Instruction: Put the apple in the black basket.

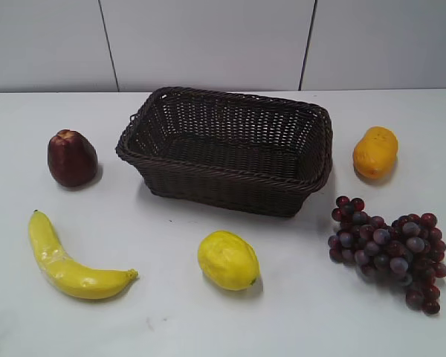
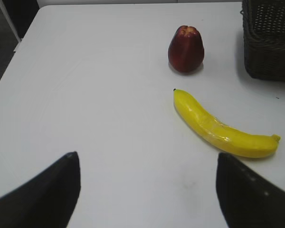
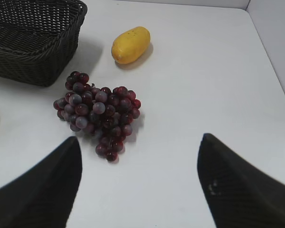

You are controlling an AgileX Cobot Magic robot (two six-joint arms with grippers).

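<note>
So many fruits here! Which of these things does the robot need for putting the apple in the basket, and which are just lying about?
Needed for the job:
apple
black basket

Just lying about:
banana
lemon
grapes
orange fruit

the white table (image 1: 171,320) carries the black basket (image 1: 227,149), apple (image 1: 71,158), banana (image 1: 67,260), lemon (image 1: 227,260), grapes (image 1: 390,249) and an orange fruit (image 1: 375,152).
</note>
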